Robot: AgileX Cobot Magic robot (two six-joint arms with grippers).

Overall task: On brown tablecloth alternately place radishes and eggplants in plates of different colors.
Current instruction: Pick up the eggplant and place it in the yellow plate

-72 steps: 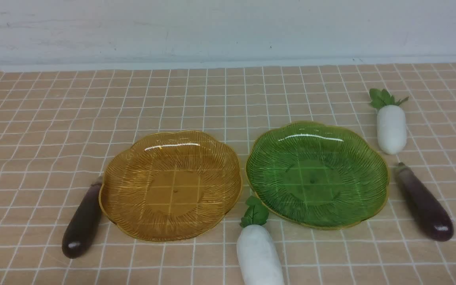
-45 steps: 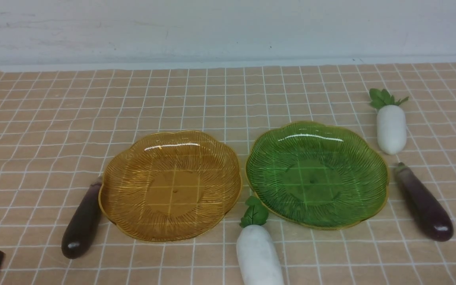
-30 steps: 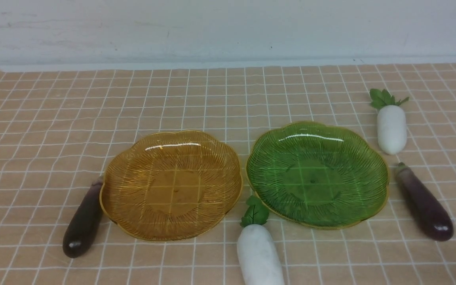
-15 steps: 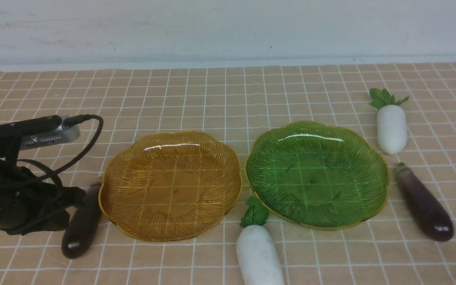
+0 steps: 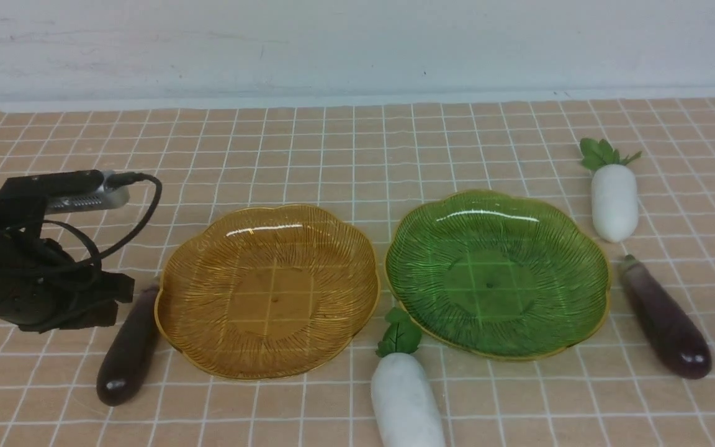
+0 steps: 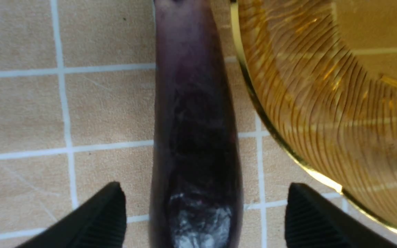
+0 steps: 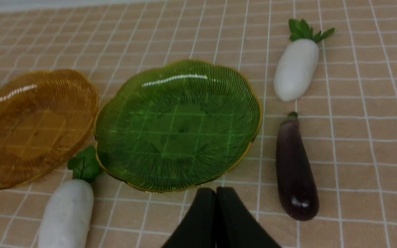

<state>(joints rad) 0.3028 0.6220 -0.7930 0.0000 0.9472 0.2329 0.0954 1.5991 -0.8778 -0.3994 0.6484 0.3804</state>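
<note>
Nothing plated yet; the first eggplant pickup looks imminent.
The amber plate (image 5: 270, 292) and green plate (image 5: 497, 276) sit empty on the brown tablecloth (image 5: 332, 155). The left fingers (image 6: 95, 220), spread wide, straddle the left eggplant (image 5: 128, 347) at the amber plate's 8 o'clock. The right fingers (image 7: 202, 220) are pressed together, empty. The near radish (image 5: 404, 397), far radish (image 5: 613, 202) and right eggplant (image 5: 665, 323) all remain to be placed.

Front view surveys the tablecloth (image 5: 357, 155); left wrist looks straight down, close; right wrist, oblique, shares the green plate (image 7: 177, 127).
</note>
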